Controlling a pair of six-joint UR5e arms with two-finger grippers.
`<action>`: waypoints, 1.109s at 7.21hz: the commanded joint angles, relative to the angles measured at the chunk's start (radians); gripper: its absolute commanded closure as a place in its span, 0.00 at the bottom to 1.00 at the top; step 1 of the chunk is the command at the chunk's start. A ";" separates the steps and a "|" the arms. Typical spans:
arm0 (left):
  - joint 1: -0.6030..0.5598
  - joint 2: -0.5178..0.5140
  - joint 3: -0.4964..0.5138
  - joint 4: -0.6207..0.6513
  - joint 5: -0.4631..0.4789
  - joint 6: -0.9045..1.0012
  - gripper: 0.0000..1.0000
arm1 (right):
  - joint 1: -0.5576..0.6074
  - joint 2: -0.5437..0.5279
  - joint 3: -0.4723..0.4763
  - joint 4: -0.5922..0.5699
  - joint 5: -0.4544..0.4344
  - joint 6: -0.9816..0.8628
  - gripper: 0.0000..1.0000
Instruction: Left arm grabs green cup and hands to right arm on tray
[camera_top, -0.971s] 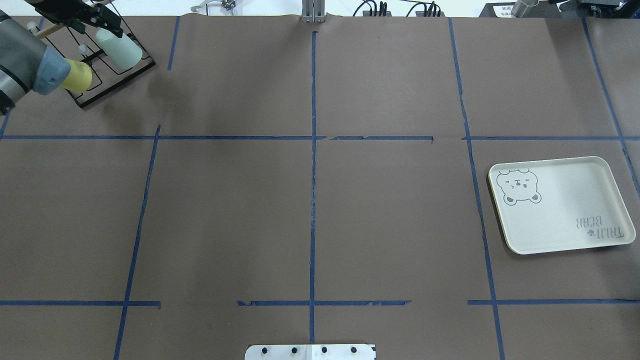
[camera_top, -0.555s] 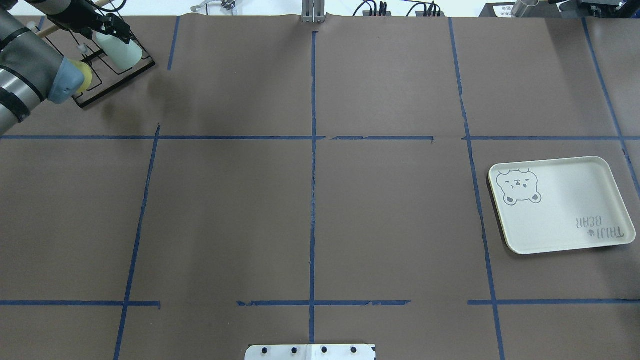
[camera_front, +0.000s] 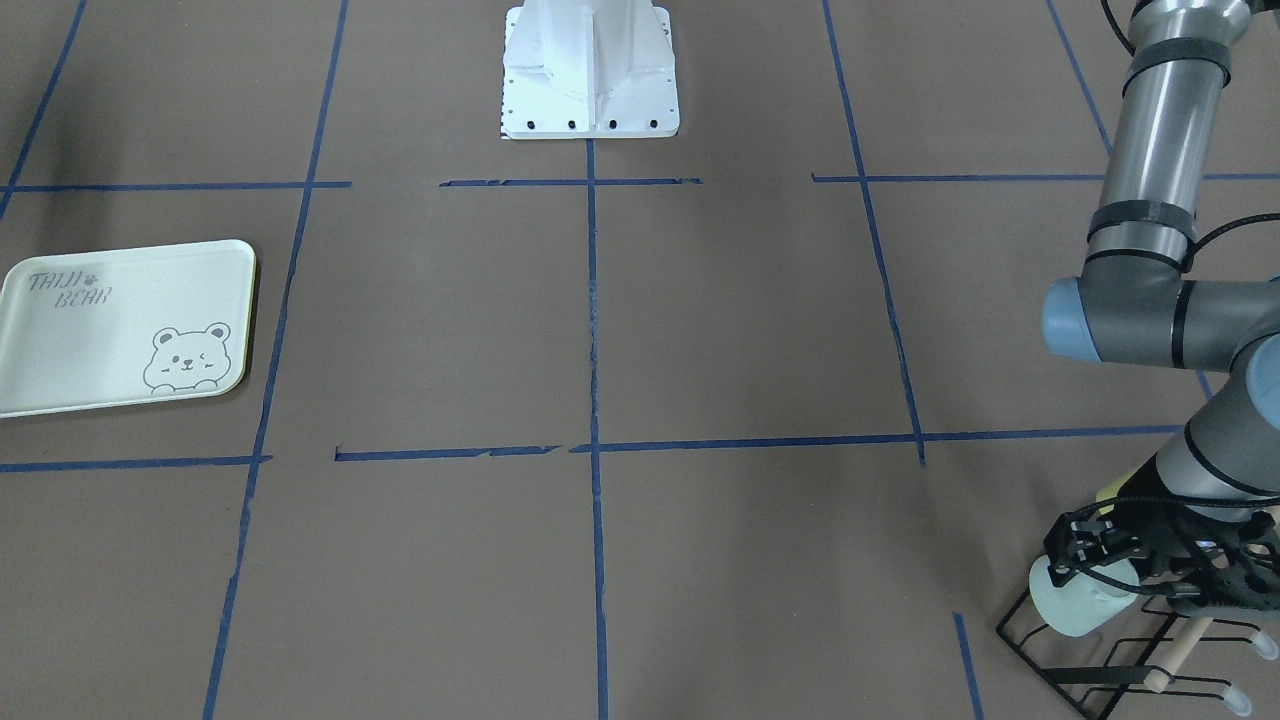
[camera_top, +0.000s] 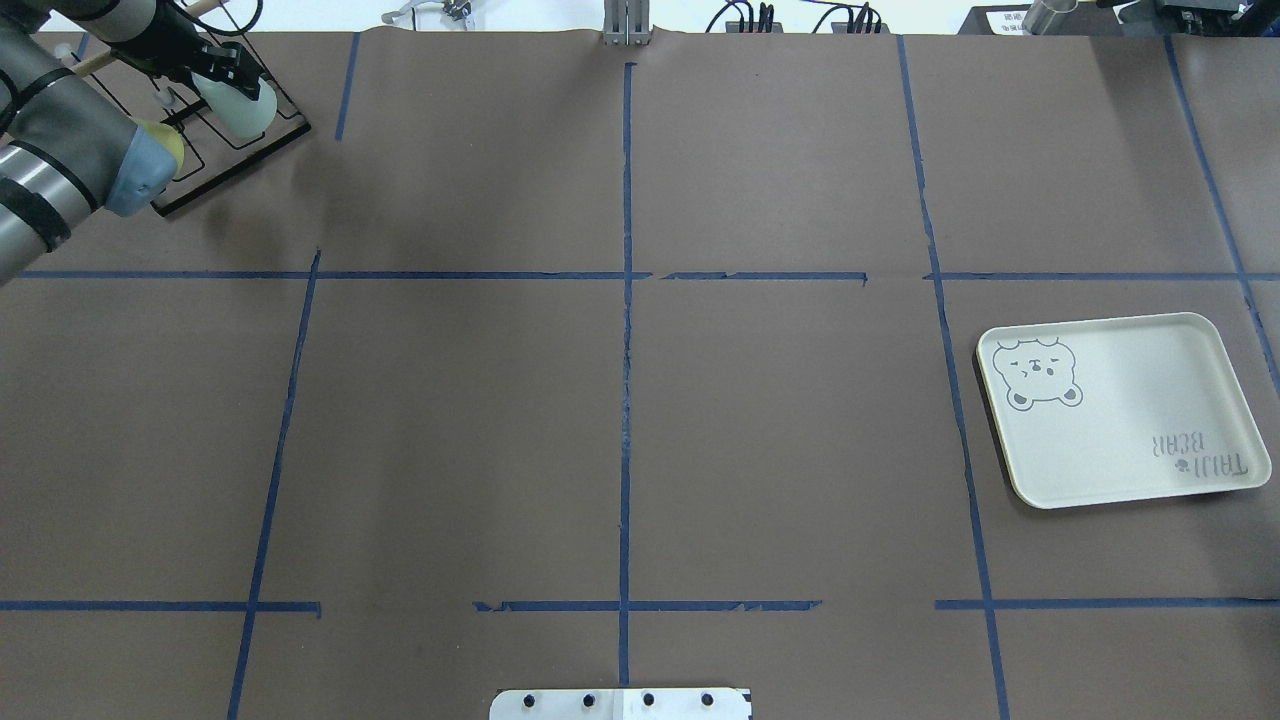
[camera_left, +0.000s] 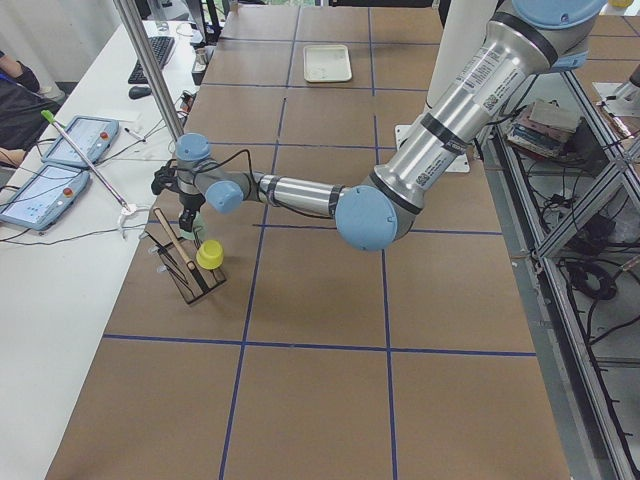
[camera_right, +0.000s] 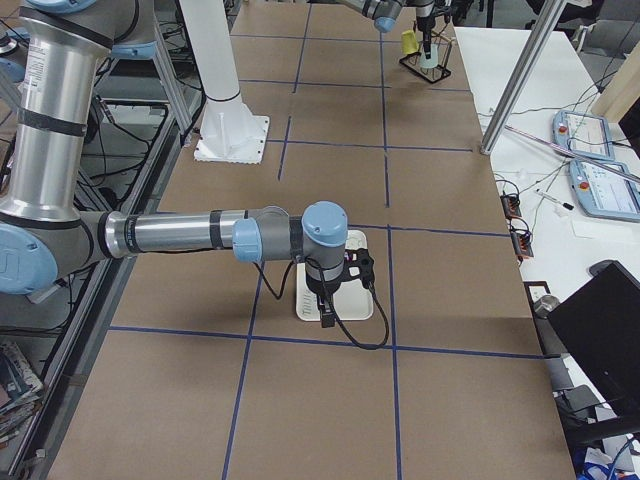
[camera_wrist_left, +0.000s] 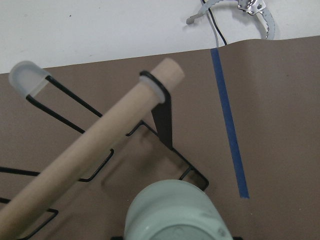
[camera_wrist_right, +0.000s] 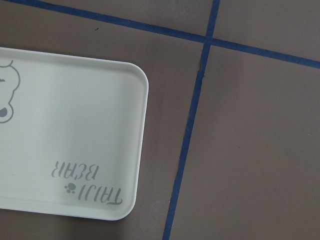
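The green cup (camera_top: 243, 108) hangs tilted on the black wire rack (camera_top: 232, 163) at the table's far left corner. My left gripper (camera_top: 226, 80) is closing on it, with the fingers around its upper part in the front view (camera_front: 1092, 572). The cup's base (camera_wrist_left: 175, 212) fills the bottom of the left wrist view. The tray (camera_top: 1120, 440) lies empty at the right side of the table and shows in the right wrist view (camera_wrist_right: 75, 125). My right gripper (camera_right: 325, 318) hovers over the tray's near edge; I cannot tell whether it is open or shut.
A yellow cup (camera_top: 172, 150) sits on the rack, partly hidden behind my left wrist. A wooden rod (camera_wrist_left: 100, 140) crosses the rack. The robot's base plate (camera_front: 590, 95) stands at mid table. Blue tape lines grid the brown table.
The green cup has stayed on the rack while my left gripper came down to it, and looks smaller. My left wrist has shifted right and covers more of the yellow cup.
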 joint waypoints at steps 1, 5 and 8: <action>-0.020 0.003 -0.059 0.010 -0.012 -0.014 0.65 | 0.000 0.000 0.001 0.000 0.000 0.000 0.00; -0.161 0.104 -0.266 0.084 -0.237 -0.014 0.65 | -0.001 0.000 0.001 0.000 0.000 0.000 0.00; -0.099 0.154 -0.488 0.124 -0.209 -0.295 0.65 | -0.007 0.030 0.001 0.003 0.128 0.080 0.00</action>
